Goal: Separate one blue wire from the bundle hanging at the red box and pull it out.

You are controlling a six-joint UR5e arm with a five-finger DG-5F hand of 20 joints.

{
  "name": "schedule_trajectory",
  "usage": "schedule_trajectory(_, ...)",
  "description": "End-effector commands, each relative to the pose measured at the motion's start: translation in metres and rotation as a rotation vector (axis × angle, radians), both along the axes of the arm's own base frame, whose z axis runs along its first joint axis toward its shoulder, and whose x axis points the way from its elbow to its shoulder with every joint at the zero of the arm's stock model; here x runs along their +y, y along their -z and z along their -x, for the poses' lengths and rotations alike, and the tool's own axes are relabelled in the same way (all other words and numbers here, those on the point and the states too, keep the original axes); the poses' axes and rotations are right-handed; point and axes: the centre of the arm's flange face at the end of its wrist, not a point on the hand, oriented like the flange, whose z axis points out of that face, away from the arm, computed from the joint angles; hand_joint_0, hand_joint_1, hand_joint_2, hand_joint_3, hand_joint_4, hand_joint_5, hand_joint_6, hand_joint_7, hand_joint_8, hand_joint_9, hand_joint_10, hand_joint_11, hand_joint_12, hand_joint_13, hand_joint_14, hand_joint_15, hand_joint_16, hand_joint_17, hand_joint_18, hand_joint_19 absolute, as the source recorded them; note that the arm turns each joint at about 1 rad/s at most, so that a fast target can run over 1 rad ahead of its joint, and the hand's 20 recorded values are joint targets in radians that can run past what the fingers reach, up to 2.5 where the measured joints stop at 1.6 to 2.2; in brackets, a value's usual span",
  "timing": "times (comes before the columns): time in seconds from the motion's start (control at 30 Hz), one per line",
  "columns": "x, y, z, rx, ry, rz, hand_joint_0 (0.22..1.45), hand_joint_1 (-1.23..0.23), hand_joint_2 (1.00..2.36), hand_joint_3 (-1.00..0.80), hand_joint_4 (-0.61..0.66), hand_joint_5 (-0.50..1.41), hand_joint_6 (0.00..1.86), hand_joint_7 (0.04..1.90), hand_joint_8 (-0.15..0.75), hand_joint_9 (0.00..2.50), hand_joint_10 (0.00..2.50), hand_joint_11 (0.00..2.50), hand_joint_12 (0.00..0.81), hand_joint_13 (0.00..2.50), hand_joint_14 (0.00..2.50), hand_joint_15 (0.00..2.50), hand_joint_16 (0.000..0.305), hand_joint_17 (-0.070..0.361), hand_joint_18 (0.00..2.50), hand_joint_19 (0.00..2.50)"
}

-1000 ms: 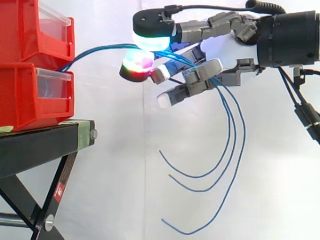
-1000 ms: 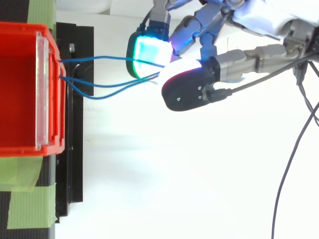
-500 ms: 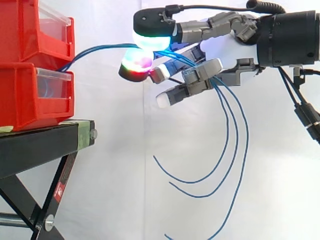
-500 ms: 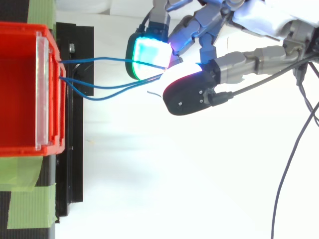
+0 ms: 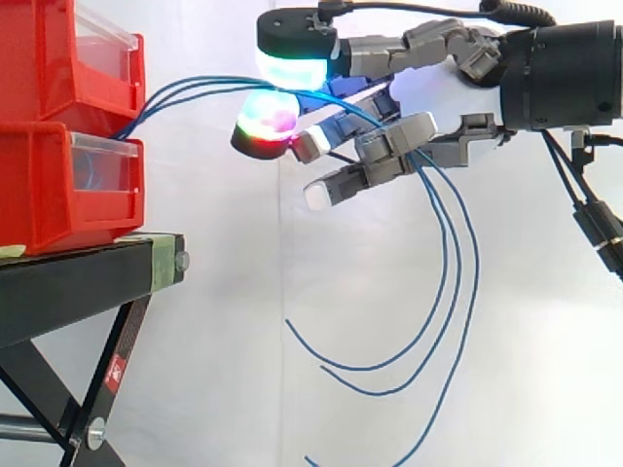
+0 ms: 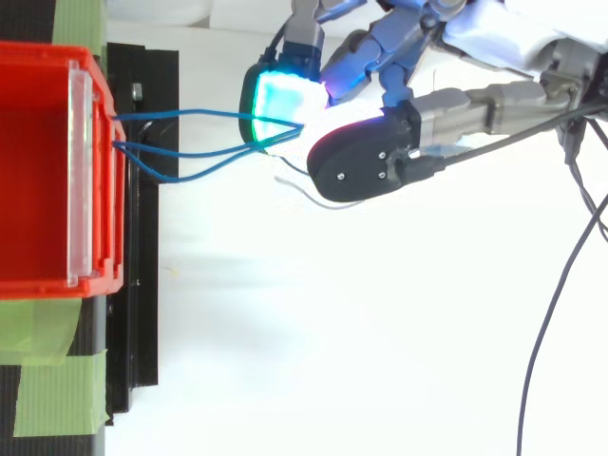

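Blue wires (image 5: 204, 86) sagged lower — hand (image 5: 389, 146) pinching them.

Glowing pads (image 5: 292, 73) of the grey robot hand (image 5: 389, 144) hide the thin blue wires (image 5: 195, 88) passing between them; I can't tell how many are pinched. The lowest wire's bend dips below the side view's bottom edge.

Glossy red plastic bins (image 5: 68, 126)

Side view looks level and close, with the bins (image 5: 58, 185) at its left. Top view looks down on them. The 2 share bins, wires (image 5: 175, 92) and hand (image 5: 443, 97).
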Motion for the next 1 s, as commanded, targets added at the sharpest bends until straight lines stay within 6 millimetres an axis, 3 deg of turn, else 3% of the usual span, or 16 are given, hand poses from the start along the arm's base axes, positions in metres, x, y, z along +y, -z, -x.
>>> schedule_trajectory(0.0,0.0012,0.0,-0.0002,0.0,-0.002,0.0,0.61,-0.65,1.01,-0.36,0.23,-0.22,0.81,0.98,0.35,0.98,0.01,1.31,0.3,1.4,0.73,1.23,0.056,0.126,0.66,0.63)
schedule_trajectory(0.47,0.0008,0.0009,-0.0003,0.001,0.002,-0.001,0.58,-0.64,1.01,-0.41,0.23,-0.22,0.8,0.99,0.353,0.98,0.01,1.31,0.307,1.41,0.72,1.23,0.057,0.127,0.66,0.62)
schedule_trajectory(0.83,0.0017,0.0003,0.0,0.002,0.001,-0.003,0.67,-0.8,1.01,-0.39,0.22,-0.23,0.82,0.95,0.341,0.96,0.01,1.32,0.31,1.41,0.63,1.28,0.055,0.123,0.67,0.61)
schedule_trajectory(0.97,0.0017,0.0003,0.0,0.0,0.001,-0.012,0.63,-0.73,1.01,-0.4,0.22,-0.23,0.82,0.95,0.338,0.96,0.01,1.3,0.307,1.41,0.65,1.28,0.055,0.123,0.67,0.63)
